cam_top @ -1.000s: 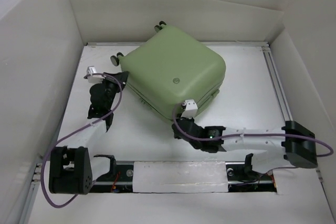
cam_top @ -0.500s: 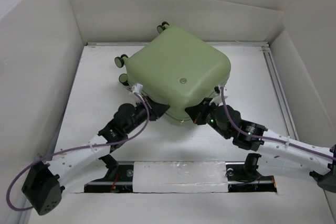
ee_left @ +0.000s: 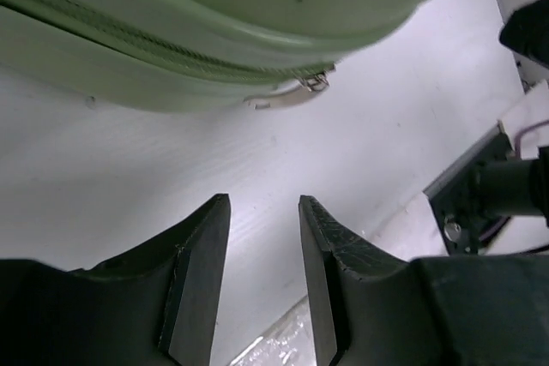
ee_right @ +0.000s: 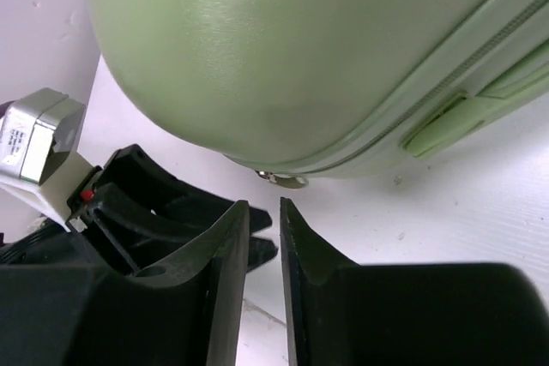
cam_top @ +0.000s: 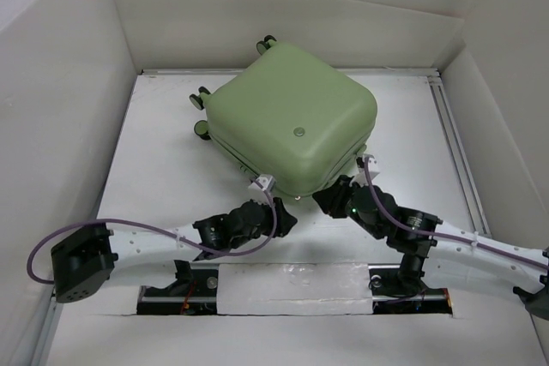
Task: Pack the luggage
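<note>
The luggage [cam_top: 292, 126] is a pale green hard-shell suitcase lying flat and closed, with one corner pointing at the arms. Its zipper seam and metal zipper pull show in the left wrist view [ee_left: 287, 99] and the right wrist view [ee_right: 285, 180]. My left gripper [cam_top: 290, 220] is low above the table just before that corner, open and empty [ee_left: 264, 203]. My right gripper [cam_top: 324, 197] is beside it, facing the same corner. Its jaws stand only a narrow gap apart with nothing between them [ee_right: 264, 205]. Neither gripper touches the suitcase.
The suitcase's wheels [cam_top: 202, 113] stick out at its far left. White walls [cam_top: 77, 126] close in the table on three sides. A metal rail [cam_top: 455, 143] runs along the right. A taped white strip [cam_top: 296, 285] lies between the arm bases.
The suitcase shifted slightly to the right a second ago and now rests still. My left gripper swung from its left side round to the near corner. My right gripper drew back a little.
</note>
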